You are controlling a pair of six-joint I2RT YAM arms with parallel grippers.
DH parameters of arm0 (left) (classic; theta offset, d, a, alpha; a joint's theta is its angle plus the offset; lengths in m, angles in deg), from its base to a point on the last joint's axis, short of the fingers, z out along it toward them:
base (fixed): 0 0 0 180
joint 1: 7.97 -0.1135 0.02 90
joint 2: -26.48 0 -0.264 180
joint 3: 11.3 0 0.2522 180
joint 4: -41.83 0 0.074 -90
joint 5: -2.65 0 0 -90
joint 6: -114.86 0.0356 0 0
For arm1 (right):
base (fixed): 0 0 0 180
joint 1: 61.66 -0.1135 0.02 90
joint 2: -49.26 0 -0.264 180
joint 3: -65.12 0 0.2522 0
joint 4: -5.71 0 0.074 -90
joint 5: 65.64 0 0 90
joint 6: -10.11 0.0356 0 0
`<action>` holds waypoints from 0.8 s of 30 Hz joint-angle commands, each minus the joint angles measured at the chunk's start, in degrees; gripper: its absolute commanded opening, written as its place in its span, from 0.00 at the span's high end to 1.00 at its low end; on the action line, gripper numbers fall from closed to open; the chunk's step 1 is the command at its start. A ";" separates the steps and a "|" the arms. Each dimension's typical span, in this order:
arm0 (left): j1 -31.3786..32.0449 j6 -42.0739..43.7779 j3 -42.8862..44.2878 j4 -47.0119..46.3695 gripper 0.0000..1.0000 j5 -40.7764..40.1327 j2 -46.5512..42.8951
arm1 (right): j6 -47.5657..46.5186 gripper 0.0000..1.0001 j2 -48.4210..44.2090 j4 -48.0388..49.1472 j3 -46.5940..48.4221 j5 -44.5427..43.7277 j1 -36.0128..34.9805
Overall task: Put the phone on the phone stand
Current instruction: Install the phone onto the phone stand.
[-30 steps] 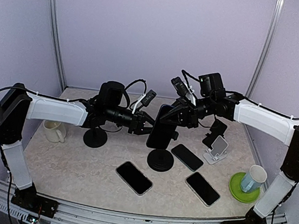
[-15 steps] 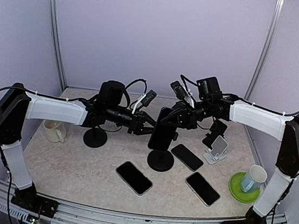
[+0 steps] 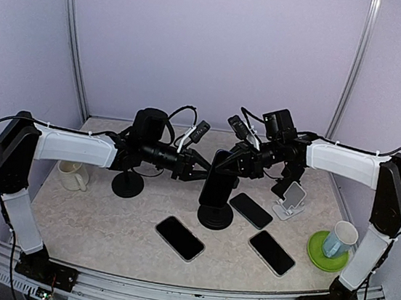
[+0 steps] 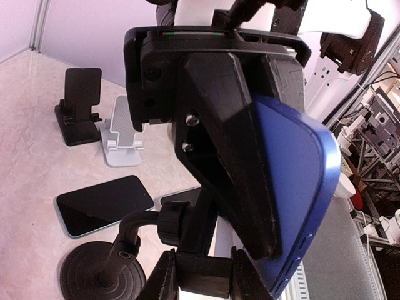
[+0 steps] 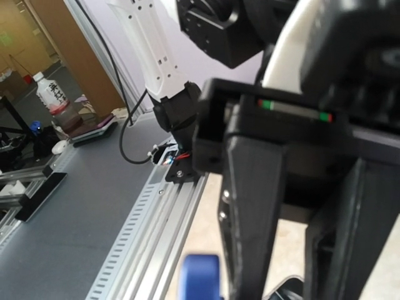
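A blue-backed phone stands upright over the round base of the black phone stand at mid-table. My right gripper is shut on the phone's top end. In the left wrist view one of its black fingers lies flat on the phone's blue back. My left gripper reaches in from the left. It is shut on the black cradle block of the stand, just beside the phone's lower end. The phone's blurred edge shows in the right wrist view. Whether the phone sits in the cradle is hidden.
Three more phones lie flat near the front. A white stand and a black stand are at the right, another round-based stand at the left. A cream mug and a mug on a green coaster flank the scene.
My right gripper has carried the phone slightly down and to the right, closer over the stand. The left gripper has kept its grip and place.
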 commanded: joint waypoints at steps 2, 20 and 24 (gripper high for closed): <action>0.19 1.94 -0.30 2.82 1.00 -0.24 -1.24 | 1.37 1.00 -1.89 3.30 -1.81 0.44 1.28; -0.68 2.12 -1.56 3.31 1.00 -1.35 -2.44 | 5.31 1.00 -2.79 3.39 -4.06 -5.63 4.02; -0.94 2.05 -1.99 3.15 1.00 -1.30 -3.08 | 5.88 1.00 -3.03 3.45 -4.70 -5.87 4.90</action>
